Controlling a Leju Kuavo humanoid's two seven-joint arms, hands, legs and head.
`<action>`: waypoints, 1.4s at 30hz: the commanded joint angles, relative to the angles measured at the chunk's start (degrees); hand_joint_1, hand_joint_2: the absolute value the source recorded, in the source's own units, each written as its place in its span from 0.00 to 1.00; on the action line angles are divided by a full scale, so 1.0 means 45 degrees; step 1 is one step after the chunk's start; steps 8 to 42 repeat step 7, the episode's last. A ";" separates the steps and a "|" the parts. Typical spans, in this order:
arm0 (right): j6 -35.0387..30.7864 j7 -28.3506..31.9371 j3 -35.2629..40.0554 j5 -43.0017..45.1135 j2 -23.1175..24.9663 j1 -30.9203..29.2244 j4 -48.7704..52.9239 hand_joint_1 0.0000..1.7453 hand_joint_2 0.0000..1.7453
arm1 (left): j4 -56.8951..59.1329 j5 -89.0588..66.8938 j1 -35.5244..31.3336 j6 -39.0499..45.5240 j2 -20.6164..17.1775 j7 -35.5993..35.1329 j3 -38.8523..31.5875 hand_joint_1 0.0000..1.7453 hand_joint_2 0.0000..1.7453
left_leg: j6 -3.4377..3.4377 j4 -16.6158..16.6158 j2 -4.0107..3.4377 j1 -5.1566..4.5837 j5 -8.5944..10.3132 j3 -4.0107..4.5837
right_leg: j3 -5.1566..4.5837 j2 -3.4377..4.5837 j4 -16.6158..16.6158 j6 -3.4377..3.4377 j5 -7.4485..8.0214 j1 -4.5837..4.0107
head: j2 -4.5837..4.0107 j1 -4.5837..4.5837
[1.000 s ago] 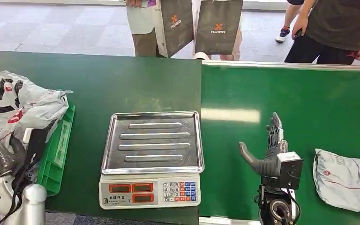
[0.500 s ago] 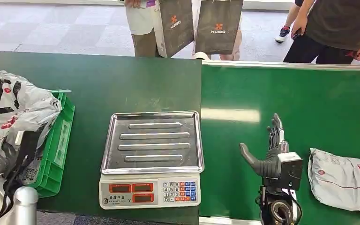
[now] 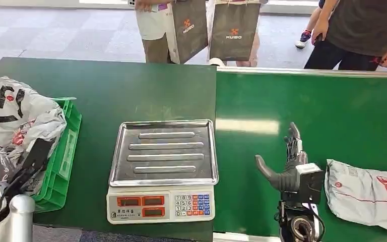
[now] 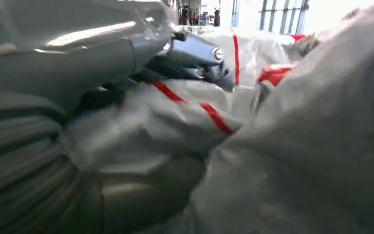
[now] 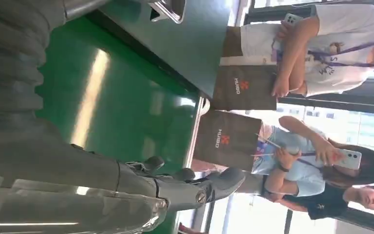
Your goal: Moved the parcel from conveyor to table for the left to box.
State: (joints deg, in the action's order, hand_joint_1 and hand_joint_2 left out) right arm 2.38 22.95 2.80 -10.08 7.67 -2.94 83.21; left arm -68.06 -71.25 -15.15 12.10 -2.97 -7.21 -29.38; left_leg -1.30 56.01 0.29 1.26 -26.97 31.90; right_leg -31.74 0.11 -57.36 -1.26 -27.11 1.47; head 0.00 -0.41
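Leftward along the green conveyor (image 3: 262, 101), the parcel (image 3: 368, 194) has slid closer to the right hand (image 3: 288, 164), now just beside it. That hand stands upright, fingers spread, empty. At the green box (image 3: 63, 156), the left hand (image 4: 126, 58) presses among white bags (image 3: 15, 116); I cannot tell its finger state.

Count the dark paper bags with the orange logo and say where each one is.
2. One dark bag hangs beyond the table's far edge, held by a person; the second bag hangs just to its right, near the conveyor's far rail. Others may be out of frame.
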 commanded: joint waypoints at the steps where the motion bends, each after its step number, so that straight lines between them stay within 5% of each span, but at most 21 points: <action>1: 0.0193 -0.0060 -0.0298 -0.0113 0.0108 -0.0378 -0.0495 0.00 1.00 | 0.0864 0.0273 0.0762 -0.0990 0.0197 0.0455 0.0484 0.00 1.00 | 0.0029 -0.0063 -0.0051 -0.0015 0.0045 0.0003 | -0.0027 0.0035 0.0045 0.0033 0.0053 0.0006 | 0.0000 0.0000; 5: 0.0196 -0.0077 -0.0254 -0.0120 0.0085 -0.0235 -0.0397 0.00 1.00 | -0.0013 0.0901 0.0760 0.1265 0.0443 0.1100 0.0473 0.00 1.00 | 0.0021 -0.0030 -0.0019 -0.0013 0.0022 -0.0035 | 0.0029 0.0008 0.0022 0.0018 0.0022 0.0006 | 0.0000 0.0005; 42: 0.0198 -0.0081 -0.0247 -0.0118 0.0078 -0.0190 -0.0345 0.00 1.00 | -0.0258 0.0952 0.0810 0.1231 0.0454 0.1034 0.0560 0.00 1.00 | 0.0020 -0.0016 -0.0016 -0.0008 0.0020 -0.0021 | 0.0020 0.0002 0.0015 0.0017 0.0020 0.0001 | 0.0000 0.0005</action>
